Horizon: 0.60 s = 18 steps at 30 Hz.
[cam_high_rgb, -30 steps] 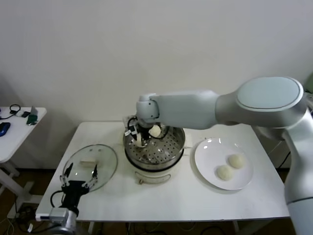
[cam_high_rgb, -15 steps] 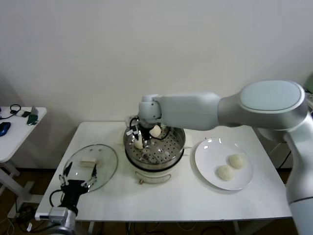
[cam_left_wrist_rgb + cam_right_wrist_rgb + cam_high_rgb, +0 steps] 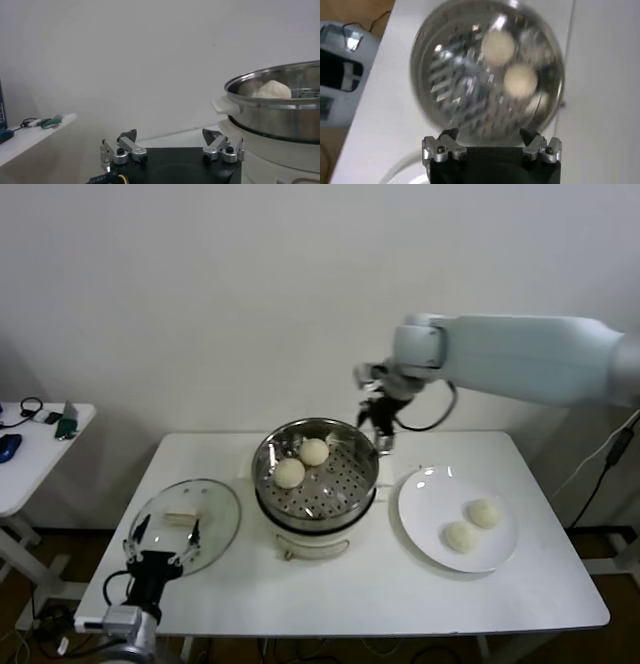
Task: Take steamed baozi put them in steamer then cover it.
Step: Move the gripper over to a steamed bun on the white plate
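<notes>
The steel steamer point(image 3: 335, 486) stands mid-table with two baozi point(image 3: 289, 473) point(image 3: 314, 451) lying on its perforated floor. Two more baozi point(image 3: 484, 513) point(image 3: 459, 536) rest on the white plate point(image 3: 420, 484) to its right. My right gripper point(image 3: 383, 430) hangs open and empty above the steamer's rear right rim. From its wrist I look down on the steamer point(image 3: 455, 85) and both baozi point(image 3: 498, 46) point(image 3: 520, 80) past the spread right gripper point(image 3: 490, 136). My left gripper point(image 3: 160, 540) is parked open at the table's front left; its wrist view shows the left gripper point(image 3: 170, 137) empty, with the steamer point(image 3: 280, 117) beyond.
The clear glass lid point(image 3: 215, 509) with its cream handle lies flat on the table left of the steamer, just behind the left gripper. A small white side table point(image 3: 40, 446) with cables and gadgets stands farther left. A wall closes off the back.
My right gripper has opened and let go of a baozi inside the steamer, then risen and swung right, out of the pot. The left arm has stayed put.
</notes>
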Each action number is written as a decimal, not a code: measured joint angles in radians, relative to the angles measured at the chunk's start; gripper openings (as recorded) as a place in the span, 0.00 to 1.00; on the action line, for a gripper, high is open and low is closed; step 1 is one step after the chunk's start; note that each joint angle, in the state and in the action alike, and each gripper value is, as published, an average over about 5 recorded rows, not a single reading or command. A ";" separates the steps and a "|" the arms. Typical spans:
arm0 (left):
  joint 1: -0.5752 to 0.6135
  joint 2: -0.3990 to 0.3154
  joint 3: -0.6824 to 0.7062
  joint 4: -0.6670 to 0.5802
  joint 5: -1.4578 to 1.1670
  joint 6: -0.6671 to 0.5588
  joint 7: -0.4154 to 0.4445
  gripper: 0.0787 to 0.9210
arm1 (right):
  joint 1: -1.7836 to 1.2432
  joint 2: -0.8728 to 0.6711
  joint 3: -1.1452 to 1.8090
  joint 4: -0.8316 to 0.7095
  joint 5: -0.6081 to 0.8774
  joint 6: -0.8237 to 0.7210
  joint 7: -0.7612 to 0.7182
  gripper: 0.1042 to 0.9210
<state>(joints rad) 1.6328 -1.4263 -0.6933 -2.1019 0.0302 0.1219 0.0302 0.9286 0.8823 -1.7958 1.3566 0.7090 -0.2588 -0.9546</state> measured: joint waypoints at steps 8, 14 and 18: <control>-0.006 -0.010 0.004 0.006 0.009 0.006 0.003 0.88 | -0.111 -0.175 0.014 0.019 -0.138 0.006 0.001 0.88; -0.005 -0.014 -0.004 0.014 0.009 0.005 0.004 0.88 | -0.234 -0.223 0.075 0.013 -0.218 -0.007 0.024 0.88; -0.003 -0.014 -0.010 0.019 0.008 0.003 0.003 0.88 | -0.310 -0.229 0.118 0.000 -0.259 -0.019 0.040 0.88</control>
<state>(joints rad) 1.6299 -1.4400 -0.7035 -2.0825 0.0383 0.1245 0.0335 0.6190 0.6531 -1.6779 1.3564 0.4502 -0.2774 -0.9146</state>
